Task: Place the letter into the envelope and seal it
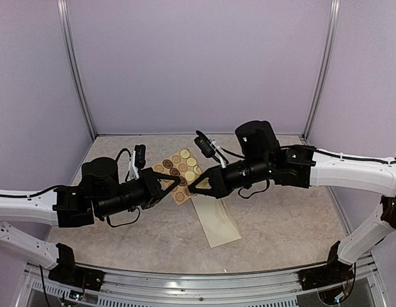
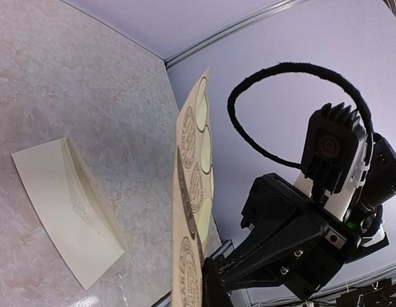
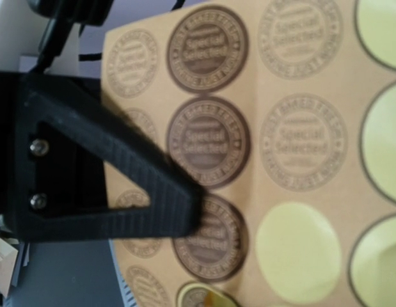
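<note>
Both arms reach inward and meet above the middle of the table (image 1: 281,230). The left gripper (image 1: 174,182) is clenched on the sticker sheet (image 1: 182,167), holding it up off the table. The right gripper (image 1: 192,187) is pinched closed on a brown sticker, peeling it off the sheet. The cream envelope (image 1: 217,222) lies flat on the table just below them, untouched, with one fold slightly raised.
</note>
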Action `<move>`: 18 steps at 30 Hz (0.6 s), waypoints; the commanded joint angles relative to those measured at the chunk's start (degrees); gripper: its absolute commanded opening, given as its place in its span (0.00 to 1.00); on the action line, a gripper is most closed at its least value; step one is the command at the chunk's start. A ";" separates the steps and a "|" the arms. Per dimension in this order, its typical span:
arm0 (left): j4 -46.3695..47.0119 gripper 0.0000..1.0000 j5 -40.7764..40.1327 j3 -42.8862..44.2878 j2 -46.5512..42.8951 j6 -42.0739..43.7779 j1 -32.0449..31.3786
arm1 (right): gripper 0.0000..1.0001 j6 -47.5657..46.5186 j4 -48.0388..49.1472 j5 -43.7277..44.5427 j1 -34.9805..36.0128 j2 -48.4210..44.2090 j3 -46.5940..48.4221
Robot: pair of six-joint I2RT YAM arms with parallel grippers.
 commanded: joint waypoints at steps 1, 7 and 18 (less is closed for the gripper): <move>-1.28 0.00 -0.97 0.46 -0.13 -0.38 -0.01 | 0.00 -0.16 2.63 -2.08 0.32 -0.07 -0.44; -1.09 0.00 -0.66 0.64 0.30 -0.41 -0.01 | 0.00 -0.15 3.20 -2.89 0.26 -0.18 -0.68; -1.33 0.00 -0.48 1.21 1.11 -0.32 -0.03 | 0.00 -0.24 3.57 -3.61 0.30 -0.11 -0.54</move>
